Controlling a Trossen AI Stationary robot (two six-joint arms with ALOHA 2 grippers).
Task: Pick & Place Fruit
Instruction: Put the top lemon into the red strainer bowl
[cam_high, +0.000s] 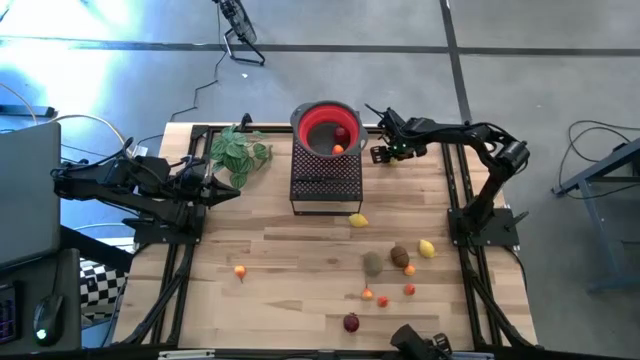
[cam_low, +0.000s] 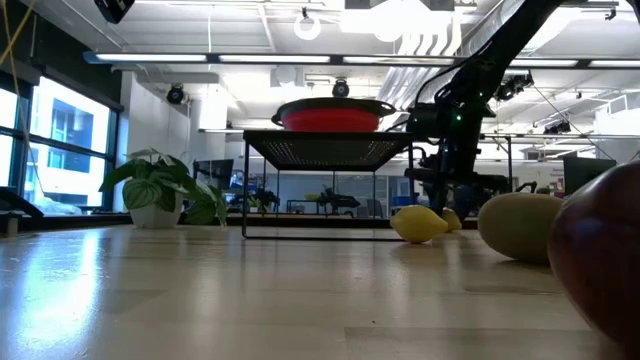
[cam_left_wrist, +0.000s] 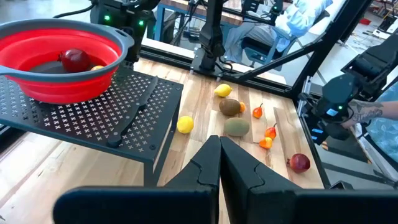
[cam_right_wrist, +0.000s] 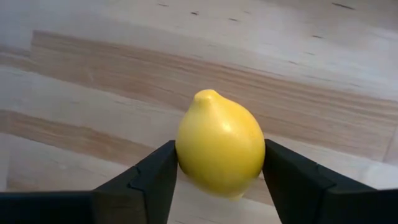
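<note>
My right gripper (cam_right_wrist: 219, 186) is shut on a yellow lemon (cam_right_wrist: 221, 143) and is low over bare wood just right of the red bowl (cam_high: 326, 128), which sits on a black mesh rack (cam_high: 325, 185). The bowl holds a dark red ball (cam_left_wrist: 74, 59) and an orange piece (cam_high: 338, 150). On the table lie two other lemons (cam_high: 358, 221) (cam_high: 427, 248), a brown oval (cam_high: 400, 255), an olive-green oval (cam_high: 373, 263), several tiny orange-red pieces (cam_high: 382, 298) and a dark red ball (cam_high: 351, 322). My left gripper (cam_high: 232, 190) waits shut at the table's left. My right gripper pinches the lemon between its two fingers (cam_right_wrist: 155, 180), one on each of its rounded sides (cam_right_wrist: 185, 158). The fingers come from above, pointing down. The lemon still rests on the table, with its pointed tip (cam_right_wrist: 207, 95) free beyond the fingers.
A black bar runs across the top of the mesh rack beside the bowl. A green leafy sprig (cam_high: 238, 152) sits left of the rack. One tiny orange piece (cam_high: 240, 270) lies alone on the left half of the table. Black frame rails (cam_high: 455, 190) run along the table's sides.
</note>
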